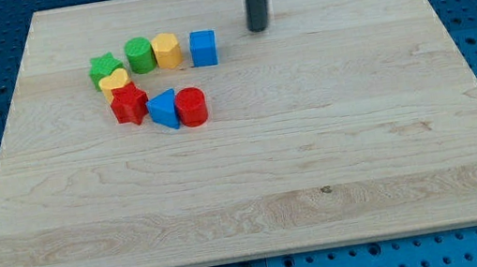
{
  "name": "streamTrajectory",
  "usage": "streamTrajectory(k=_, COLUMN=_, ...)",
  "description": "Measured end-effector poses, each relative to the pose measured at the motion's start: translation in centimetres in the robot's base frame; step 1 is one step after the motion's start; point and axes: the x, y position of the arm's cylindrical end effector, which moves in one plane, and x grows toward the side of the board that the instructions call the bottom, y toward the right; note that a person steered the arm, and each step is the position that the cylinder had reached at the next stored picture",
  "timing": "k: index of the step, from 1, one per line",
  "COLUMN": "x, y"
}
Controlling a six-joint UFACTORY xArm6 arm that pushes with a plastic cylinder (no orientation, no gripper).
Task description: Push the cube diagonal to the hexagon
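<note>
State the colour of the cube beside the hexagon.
Blue: the cube, seen in the camera view.

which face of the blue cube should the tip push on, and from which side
Press my tip on the blue cube's upper right corner, coming from the view's right, where the tip already stands. The yellow hexagon is just off its left face, so push down-left, likely past it.

eight small coloured blocks sit on the pale wooden board (320,169): two green, a green star block (103,69) and a green cylinder block (140,54); two yellow, a yellow hexagon block (167,49) and a yellow heart block (114,82); two red, a red star block (129,103) and a red cylinder block (191,106); two blue, a blue cube block (203,48) and a blue triangle block (163,109). that makes eight.
</note>
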Motion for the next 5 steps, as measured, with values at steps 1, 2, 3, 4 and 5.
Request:
streamTrajectory(k=1, x=0.1, y=-4.6)
streamTrajectory(k=2, x=1.2, y=-5.3)
streamTrajectory(k=3, x=2.1, y=-6.0)
streamTrajectory(k=4, x=2.5, y=-7.9)
streamTrajectory(k=5, x=3.9, y=-9.5)
